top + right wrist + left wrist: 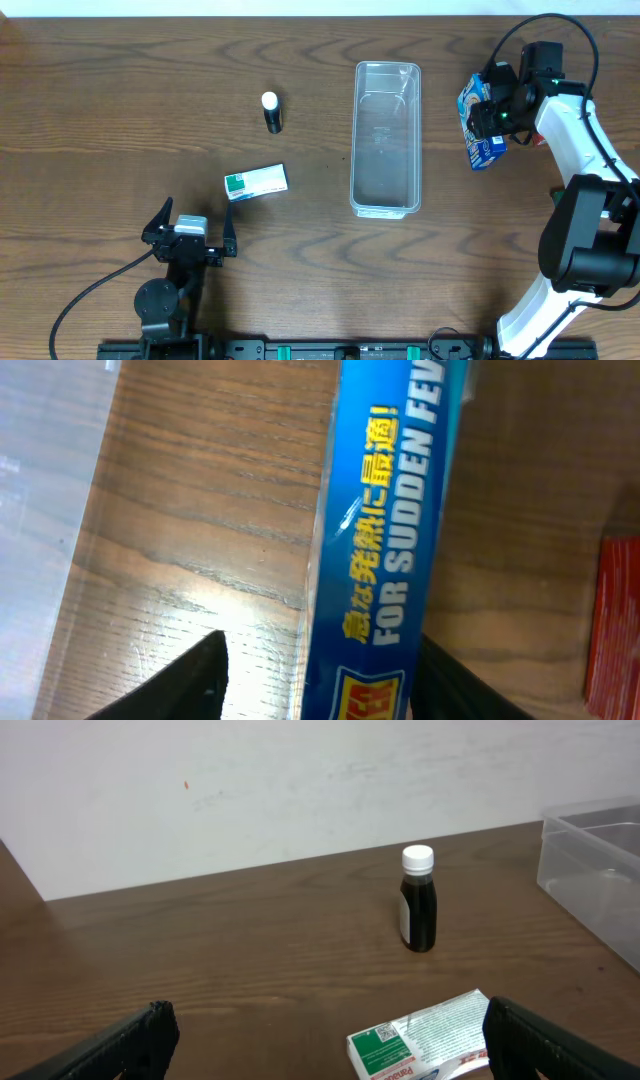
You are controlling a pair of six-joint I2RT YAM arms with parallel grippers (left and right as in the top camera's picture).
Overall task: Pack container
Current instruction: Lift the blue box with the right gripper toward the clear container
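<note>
Right end effector (pixel 490 115) astride blue box (pixel 484 150), container (pixel 386 150) nearby on its left

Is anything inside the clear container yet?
No, the container holds nothing; the bottle and green-and-white box are both outside it.

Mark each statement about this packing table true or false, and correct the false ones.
1. The container has nothing in it. True.
2. The dark bottle lies on its side. False: it stands upright.
3. The green and white box is inside the container. False: it lies on the table, left of the container.
4. The blue box sits between the fingers of the right hand. True.
5. The left hand holds the bottle. False: it is open and holds nothing.
</note>
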